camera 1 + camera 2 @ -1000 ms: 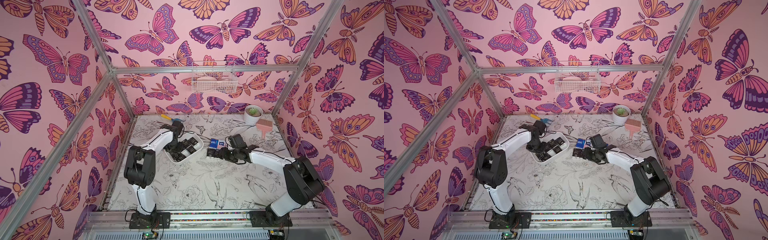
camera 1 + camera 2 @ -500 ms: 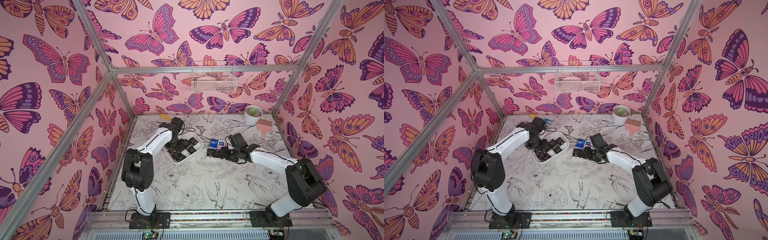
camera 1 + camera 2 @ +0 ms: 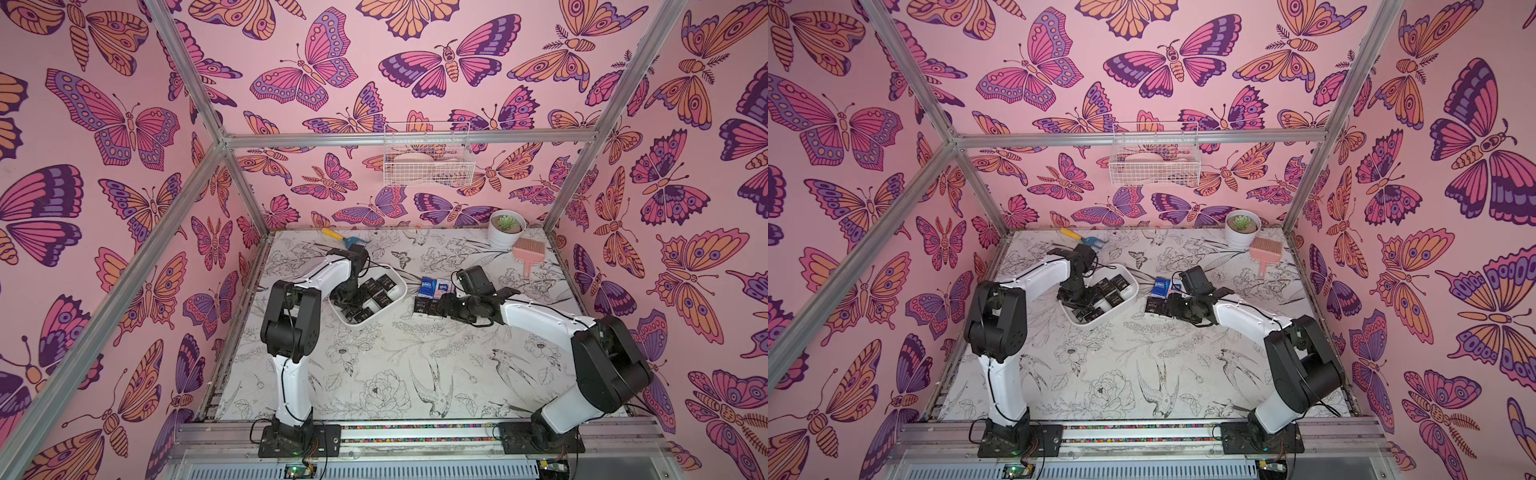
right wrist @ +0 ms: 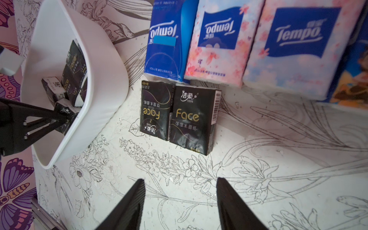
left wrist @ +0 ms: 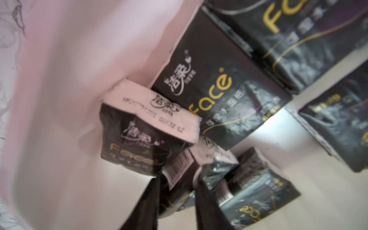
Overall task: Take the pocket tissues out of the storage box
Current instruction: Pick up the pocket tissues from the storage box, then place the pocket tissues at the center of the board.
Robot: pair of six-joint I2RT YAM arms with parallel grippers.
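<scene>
The pocket tissues (image 5: 219, 89), small flat black film-wrapped packets with gold lettering: several lay jumbled inside the storage box (image 4: 99, 89), a shallow white plastic tray with rounded corners, left of centre in both top views. I judged the task part done, not complete.

My left gripper (image 5: 179, 179) stood inside the lower left end of that tray, as the top views show it. Its jaws were narrow, and one crumpled black packet (image 5: 211, 161), barcode end up, sat between them. I judged it pinched, though the wrist picture was blurred. The grip on the raised end seemed chosen because the packet leaned on its neighbours and offered no flat face.

Just right of the tray, two black packets (image 4: 193, 123) lay flat and touching. Above them in the top views was a row of blue and pink-and-white packets (image 4: 219, 39), edges aligned. I judged this the set-down area, close by for a short carry.

My right gripper (image 4: 179, 179) hovered low over the bare white tabletop printed with black line-drawn flowers (image 3: 374, 374). Its jaws were wide and empty, pointed at the two black packets.

In the upper right of a top view were a round white plant pot (image 3: 500, 241) and a pink plastic brush (image 3: 528, 253), well apart from the work.
</scene>
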